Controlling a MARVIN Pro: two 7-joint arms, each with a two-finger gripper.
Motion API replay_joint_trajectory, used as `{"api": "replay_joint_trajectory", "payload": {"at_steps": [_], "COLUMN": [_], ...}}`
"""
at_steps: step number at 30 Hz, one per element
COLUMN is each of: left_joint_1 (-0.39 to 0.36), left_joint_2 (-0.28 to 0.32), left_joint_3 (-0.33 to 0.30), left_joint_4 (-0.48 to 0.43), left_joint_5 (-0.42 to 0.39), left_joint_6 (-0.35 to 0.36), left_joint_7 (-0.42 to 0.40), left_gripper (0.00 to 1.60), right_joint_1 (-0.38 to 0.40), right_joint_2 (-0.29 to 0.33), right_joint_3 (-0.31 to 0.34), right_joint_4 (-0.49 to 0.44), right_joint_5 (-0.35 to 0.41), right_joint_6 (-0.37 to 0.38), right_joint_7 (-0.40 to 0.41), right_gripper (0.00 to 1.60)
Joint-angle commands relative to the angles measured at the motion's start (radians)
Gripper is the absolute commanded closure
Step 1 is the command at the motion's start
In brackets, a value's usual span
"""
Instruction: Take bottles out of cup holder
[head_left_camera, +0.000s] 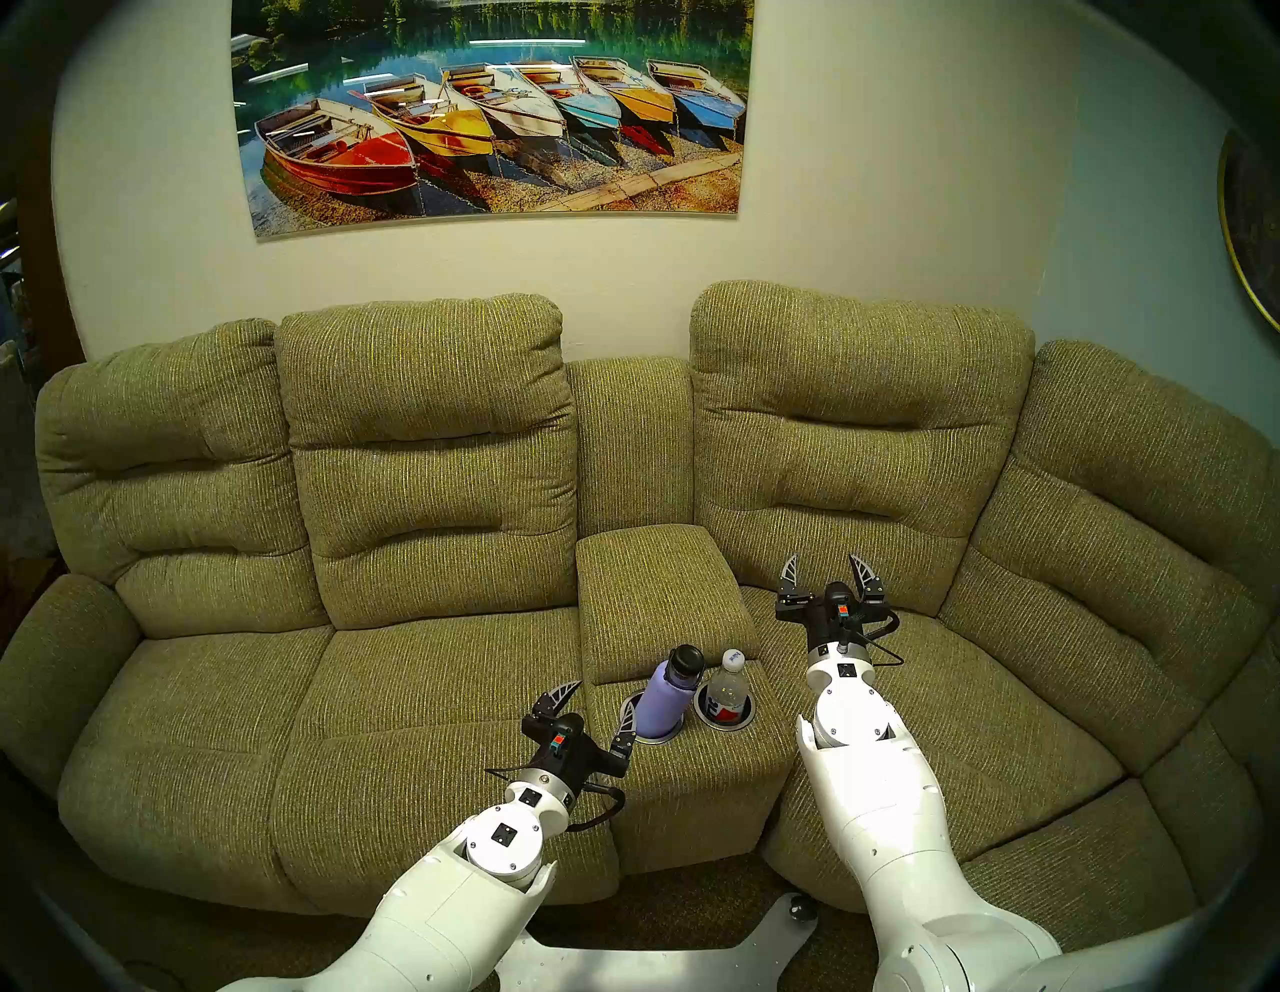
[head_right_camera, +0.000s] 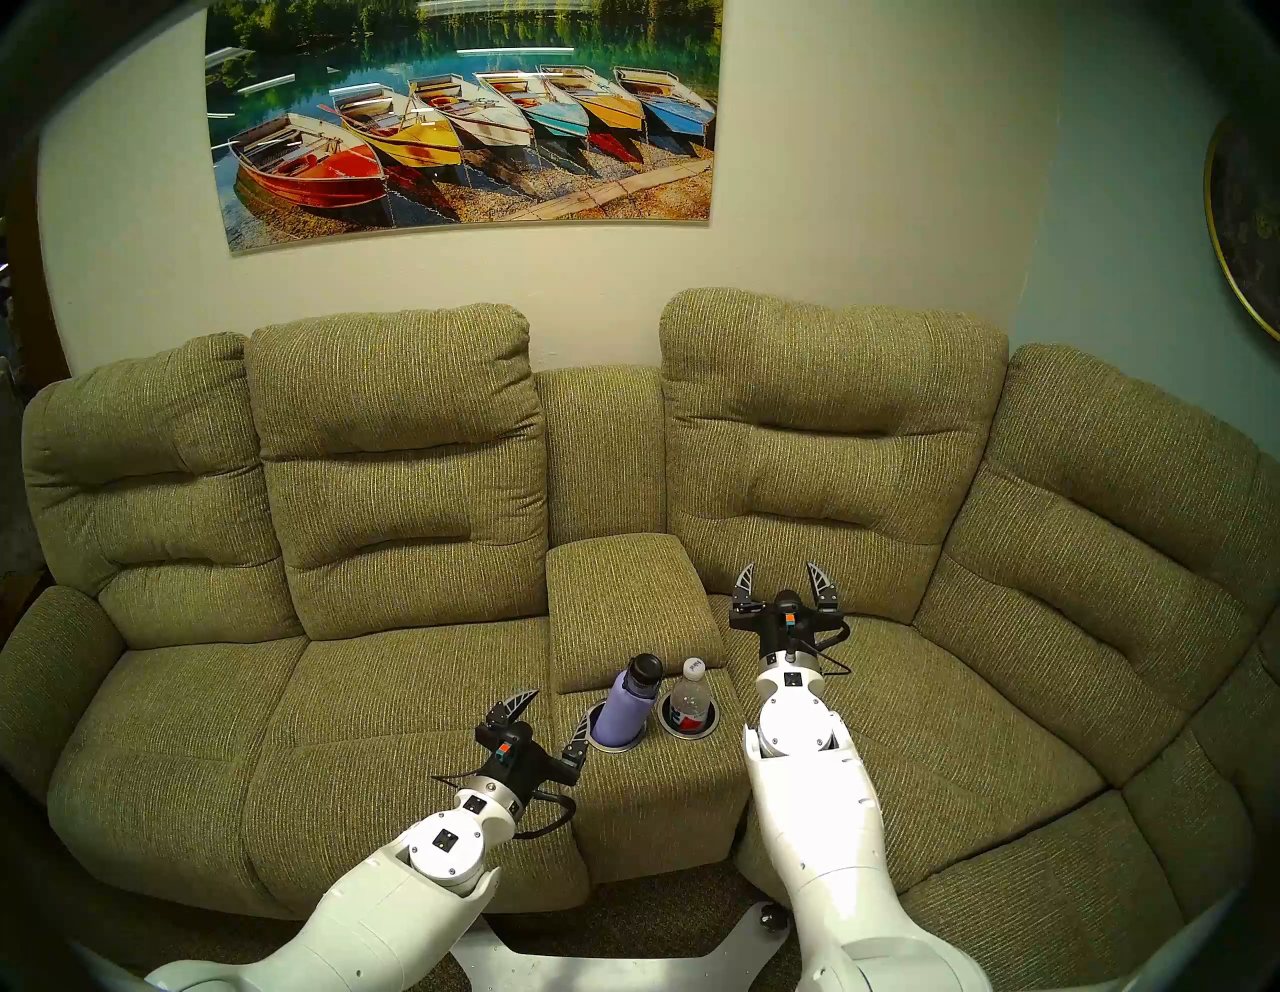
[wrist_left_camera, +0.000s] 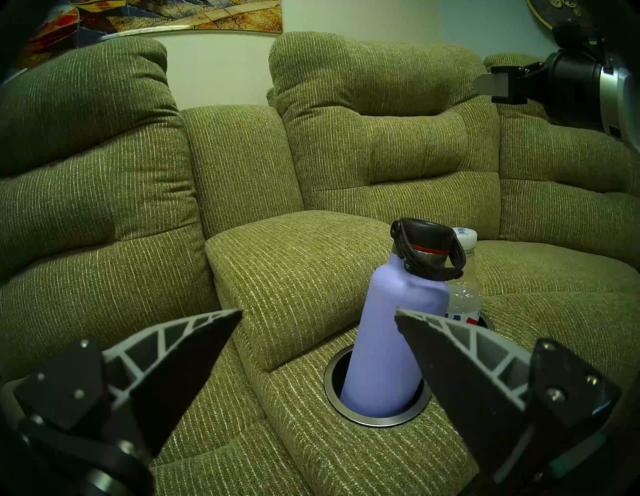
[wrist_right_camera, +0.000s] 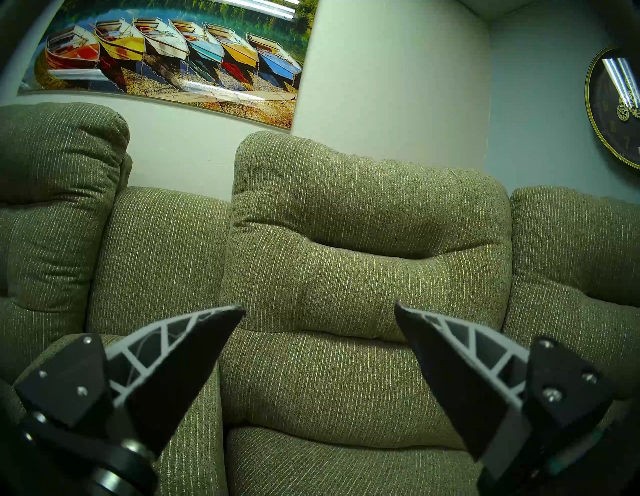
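The left pincer (wrist_left_camera: 318, 313) is closest to us, wide open and holding nothing. Just ahead of it and a little to its right stands the purple flask (wrist_left_camera: 388, 332), leaning a bit in the left well of the cup holder (wrist_left_camera: 377, 421). Next, in the right well, the clear bottle (head_left_camera: 727, 686) stands straight up. The right pincer (head_left_camera: 828, 564) (also wide open and empty) is up high over the couch seat (head_left_camera: 970, 700), past the bottles. I think the left arm is nearer.
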Motion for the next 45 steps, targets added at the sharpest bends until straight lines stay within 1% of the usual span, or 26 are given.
{"api": "replay_joint_trajectory", "payload": {"at_steps": [1,6,20,24,30,41,45], "left_joint_1": [-0.053,-0.100,-0.148,-0.162,-0.177,-0.200,-0.213], "left_joint_2": [-0.028,-0.047,-0.075,-0.080,-0.091,-0.096,-0.104], "left_joint_3": [0.017,0.029,0.034,0.041,0.047,0.056,0.059], "left_joint_4": [0.047,0.111,0.165,0.186,0.214,0.232,0.257], "left_joint_5": [0.022,0.047,0.045,0.039,0.041,0.050,0.058], "left_joint_6": [-0.018,-0.022,-0.044,-0.050,-0.067,-0.074,-0.074], "left_joint_7": [-0.001,0.005,0.002,-0.019,-0.026,-0.021,-0.017], "left_gripper": [0.00,0.00,0.00,0.00,0.00,0.00,0.00], "right_joint_1": [0.009,0.010,0.010,0.010,0.010,0.010,0.009], "right_joint_2": [0.001,0.001,0.001,0.001,0.001,0.001,0.001], "right_joint_3": [-0.001,-0.001,-0.001,-0.001,-0.001,-0.001,-0.001], "right_joint_4": [-0.016,-0.015,-0.014,-0.015,-0.015,-0.015,-0.016], "right_joint_5": [0.000,0.000,0.000,0.000,0.000,0.000,0.000], "right_joint_6": [-0.002,-0.003,-0.003,-0.003,-0.003,-0.003,-0.002], "right_joint_7": [0.000,0.000,0.000,0.000,0.000,0.000,0.000], "right_gripper": [0.00,0.00,0.00,0.00,0.00,0.00,0.00]}}
